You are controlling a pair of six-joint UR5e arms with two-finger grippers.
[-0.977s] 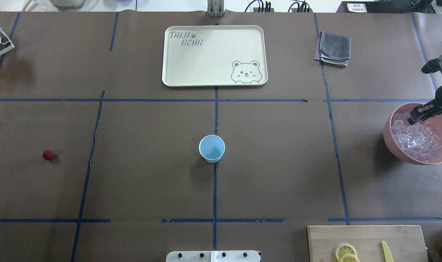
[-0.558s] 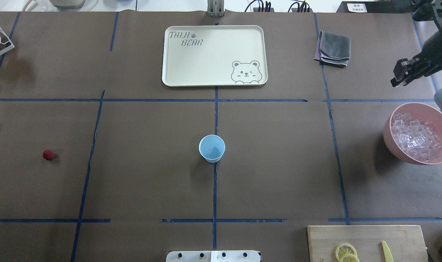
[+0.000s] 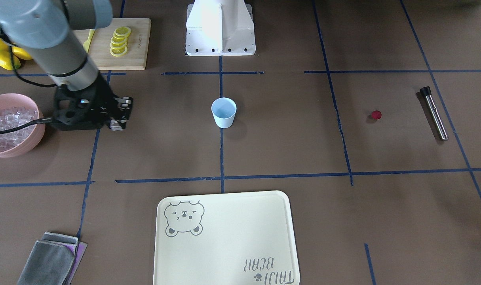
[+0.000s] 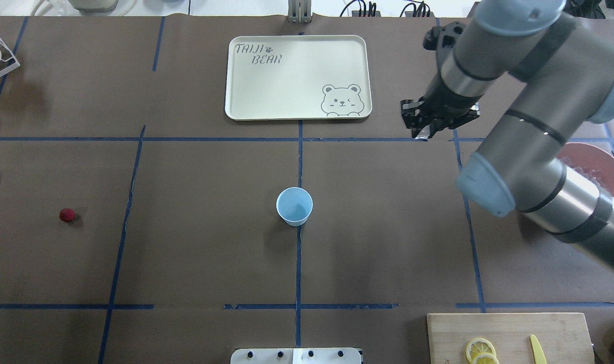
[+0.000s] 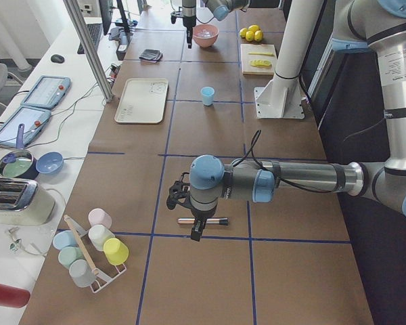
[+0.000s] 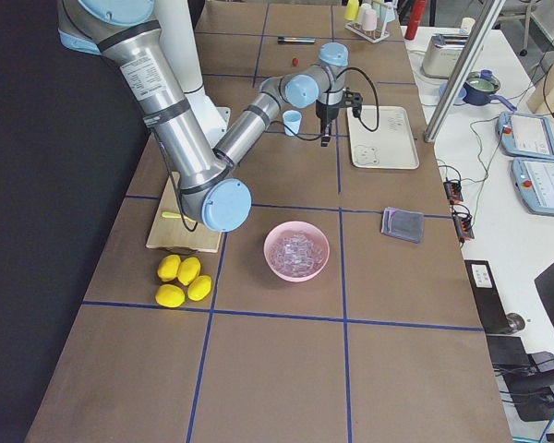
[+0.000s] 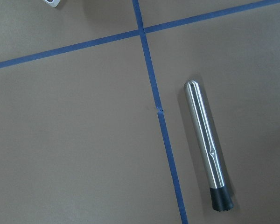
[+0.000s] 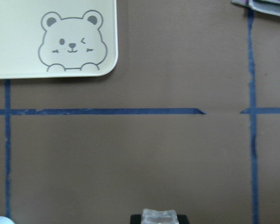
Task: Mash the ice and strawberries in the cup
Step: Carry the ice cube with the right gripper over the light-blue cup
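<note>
Right wrist-mounted view catches a clear ice cube (image 8: 159, 217) pinched narrow between the jaws of the right gripper (image 4: 420, 130), which hangs near a corner of the bear-printed tray (image 4: 297, 118). The pale blue cup (image 4: 294, 206) stands well apart, back toward the robot's base and off to the gripper's left, apparently empty. The strawberry (image 4: 67, 215) lies farther left; beyond it the left gripper (image 5: 193, 230) hovers over the steel muddler (image 7: 207, 149), open or closed I cannot tell.

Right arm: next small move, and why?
Probably swing the right gripper back toward the robot and to its left until it hangs over the cup, then release. The right wrist view shows an ice cube pinched between its fingers. The cup looks empty, and the gripper is near the tray corner, well short of the cup.
</note>
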